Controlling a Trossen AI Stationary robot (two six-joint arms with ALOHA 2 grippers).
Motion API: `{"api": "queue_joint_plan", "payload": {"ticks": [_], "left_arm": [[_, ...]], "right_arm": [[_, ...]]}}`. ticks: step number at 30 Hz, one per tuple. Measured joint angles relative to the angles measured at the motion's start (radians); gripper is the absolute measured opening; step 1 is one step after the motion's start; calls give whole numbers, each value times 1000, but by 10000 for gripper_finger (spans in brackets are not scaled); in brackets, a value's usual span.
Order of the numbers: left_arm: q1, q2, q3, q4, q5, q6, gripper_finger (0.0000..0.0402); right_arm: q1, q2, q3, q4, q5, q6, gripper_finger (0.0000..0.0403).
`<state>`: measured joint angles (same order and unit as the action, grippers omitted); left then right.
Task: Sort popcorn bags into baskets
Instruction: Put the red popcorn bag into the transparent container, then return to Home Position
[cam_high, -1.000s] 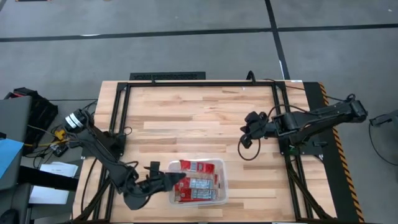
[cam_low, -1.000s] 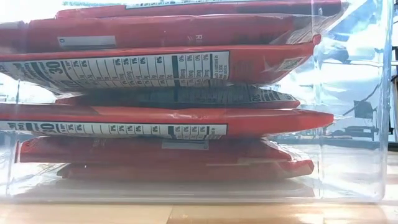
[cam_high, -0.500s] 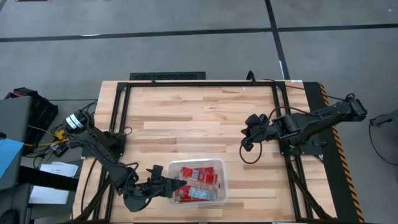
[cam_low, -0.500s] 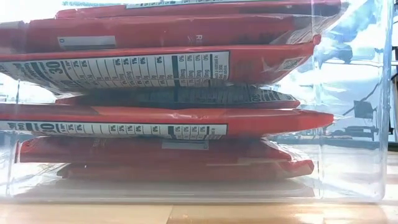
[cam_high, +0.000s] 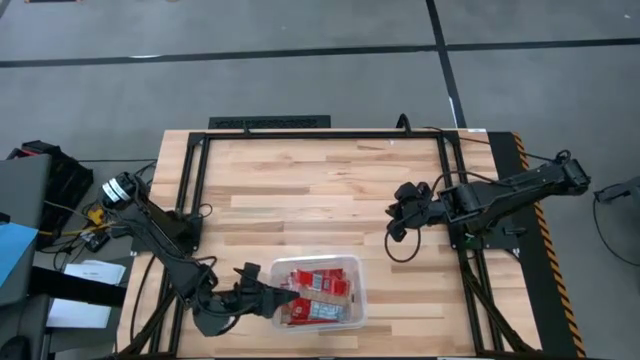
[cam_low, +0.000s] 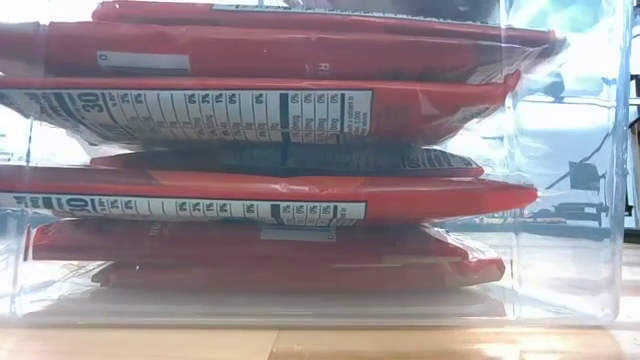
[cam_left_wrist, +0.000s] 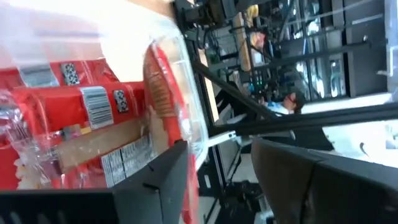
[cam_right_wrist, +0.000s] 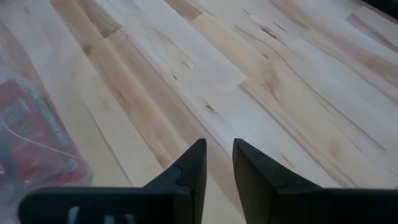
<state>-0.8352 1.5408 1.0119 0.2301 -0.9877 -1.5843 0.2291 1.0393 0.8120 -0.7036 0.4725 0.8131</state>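
Note:
The clear plastic basket (cam_high: 358, 292) stands on its base near the table's near edge. It is filled with red popcorn bags (cam_high: 318, 284) lying flat. In the low view the bags (cam_low: 250, 110) form a stack behind the basket's wall (cam_low: 570, 250). My left gripper (cam_high: 270, 298) is open at the basket's left end. In the left wrist view (cam_left_wrist: 221, 149) its fingers stand one above the other over the basket's left end, beside the bags (cam_left_wrist: 74, 106). My right gripper (cam_high: 400, 213) hovers part open over bare wood at the table's right and touches nothing. My left gripper comes level from the table's left. One finger (cam_left_wrist: 161, 180) is over the basket, near the left wall. The other finger (cam_left_wrist: 311, 180) is above it, also over the basket. The basket rests on the table.
A black frame (cam_high: 190, 190) runs along the table's left, far and right sides. Bare wood (cam_right_wrist: 205, 74) spreads under the right gripper and over the table's middle. Cables and boxes lie off the table's left edge.
My left arm has moved a little toward the table's near edge. The basket has stayed in place. In the low view the top bags of the stack have shifted slightly upward.

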Motion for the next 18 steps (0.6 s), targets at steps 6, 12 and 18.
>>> {"api": "queue_joint_plan", "payload": {"ticks": [6, 12, 18], "left_arm": [[-1, -156, 0, -145, 29, 71, 171], [8, -241, 0, -235, 111, 101, 171], [16, -486, 0, -308, 8, 329, 171]], "right_arm": [[0, 0, 0, 18, -1, -2, 126], [0, -12, 0, 89, -3, -18, 127], [32, -150, 69, 212, -30, -279, 119]]}}
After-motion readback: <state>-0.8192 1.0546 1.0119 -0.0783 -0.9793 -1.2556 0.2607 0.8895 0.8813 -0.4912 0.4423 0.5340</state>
